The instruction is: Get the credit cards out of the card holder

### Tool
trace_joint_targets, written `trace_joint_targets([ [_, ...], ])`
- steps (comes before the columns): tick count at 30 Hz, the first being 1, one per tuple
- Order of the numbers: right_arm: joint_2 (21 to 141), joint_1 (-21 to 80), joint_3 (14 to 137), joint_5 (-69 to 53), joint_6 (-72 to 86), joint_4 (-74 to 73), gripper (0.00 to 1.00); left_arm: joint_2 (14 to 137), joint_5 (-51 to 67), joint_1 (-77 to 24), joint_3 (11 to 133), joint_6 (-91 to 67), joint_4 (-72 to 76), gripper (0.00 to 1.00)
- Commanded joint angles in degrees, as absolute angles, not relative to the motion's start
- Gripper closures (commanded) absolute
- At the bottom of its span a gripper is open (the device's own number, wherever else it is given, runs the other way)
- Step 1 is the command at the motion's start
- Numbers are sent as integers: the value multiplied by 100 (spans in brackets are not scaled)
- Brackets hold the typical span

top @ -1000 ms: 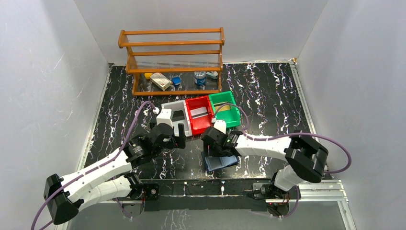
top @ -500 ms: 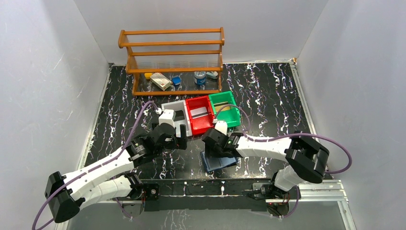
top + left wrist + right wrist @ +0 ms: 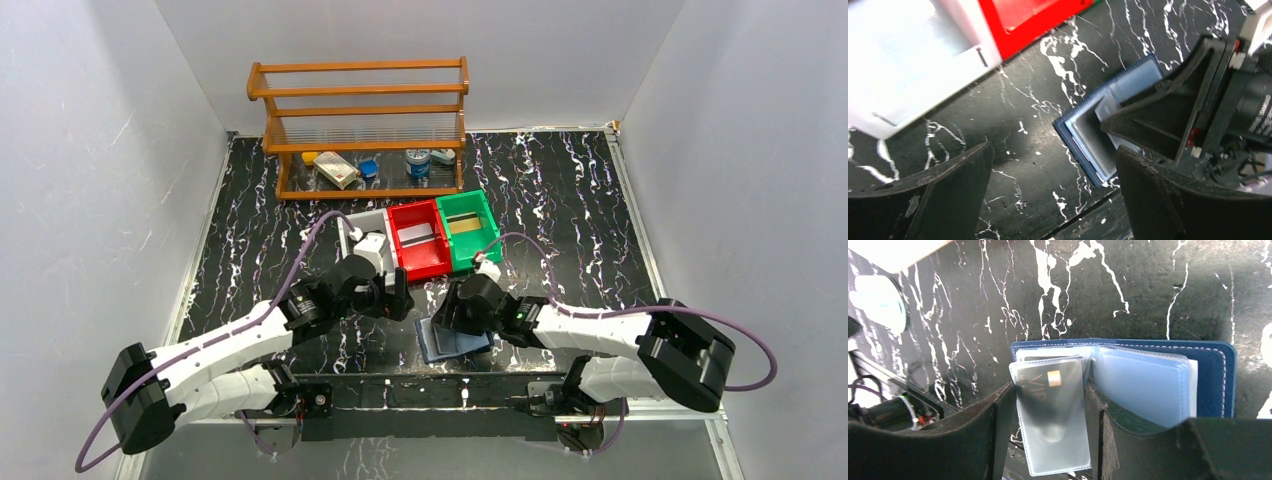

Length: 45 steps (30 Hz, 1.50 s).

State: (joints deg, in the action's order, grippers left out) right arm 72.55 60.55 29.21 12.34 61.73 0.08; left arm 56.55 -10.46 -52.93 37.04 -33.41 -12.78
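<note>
Where card holder [image 3: 1148, 382] lies, right hand [image 3: 1050, 390] straddling

Card holder [image 3: 1215, 375] navy, white-stitched; table [image 3: 560, 190] black, white-veined; red bin [image 3: 418, 262], green bin [image 3: 482, 243]; rack [image 3: 360, 90] orange-brown.

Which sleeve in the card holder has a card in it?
The sleeve lying between the fingers of the right tool: a dark card with a gold chip shows through it. The other sleeves look pale blue and empty.

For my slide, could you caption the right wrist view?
Right gripper brackets a clear sleeve holding a card at the open card holder.
</note>
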Motion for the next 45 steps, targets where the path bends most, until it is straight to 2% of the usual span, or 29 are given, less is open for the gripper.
trace_joint_targets([
  [1, 6994, 5814, 2544, 889, 6531, 700, 41, 5815, -124, -5269, 3560, -3271, -718, 11],
  [6, 6899, 5636, 2267, 718, 6690, 937, 40, 6314, 929, -5266, 3465, -3320, -136, 14],
  [11, 6807, 5503, 2046, 622, 6854, 1202, 40, 7122, 2261, -5265, 3411, -3505, 748, 23],
  [14, 6750, 5431, 1802, 612, 6886, 1211, 39, 7798, 3032, -5265, 3358, -3788, 1506, 33],
  [16, 6725, 5405, 1749, 595, 6917, 1246, 39, 8264, 3376, -5270, 3363, -3946, 1974, 47],
  [19, 6699, 5387, 1742, 589, 6923, 1273, 39, 8457, 3448, -5265, 3402, -3989, 2140, 57],
  [21, 6691, 5372, 1740, 563, 6925, 1300, 38, 8539, 3298, -5272, 3513, -3870, 1848, 69],
  [23, 6669, 5370, 1745, 552, 6921, 1293, 37, 8549, 3165, -5269, 3558, -3804, 1688, 72],
  [26, 6503, 5315, 1884, 512, 6729, 1117, 33, 8482, 2697, -5271, 3672, -3648, 1154, 73],
  [31, 6075, 5124, 2688, 737, 6192, 24, 22, 8432, 2084, -5281, 3876, -3407, 508, 74],
  [36, 5651, 5082, 2915, 1099, 6182, -518, 15, 8464, 2154, -5274, 4023, -3394, 525, 75],
  [45, 4778, 5078, 2402, 1608, 6828, -972, 13, 8612, 2934, -5273, 4194, -3501, 1007, 71],
])
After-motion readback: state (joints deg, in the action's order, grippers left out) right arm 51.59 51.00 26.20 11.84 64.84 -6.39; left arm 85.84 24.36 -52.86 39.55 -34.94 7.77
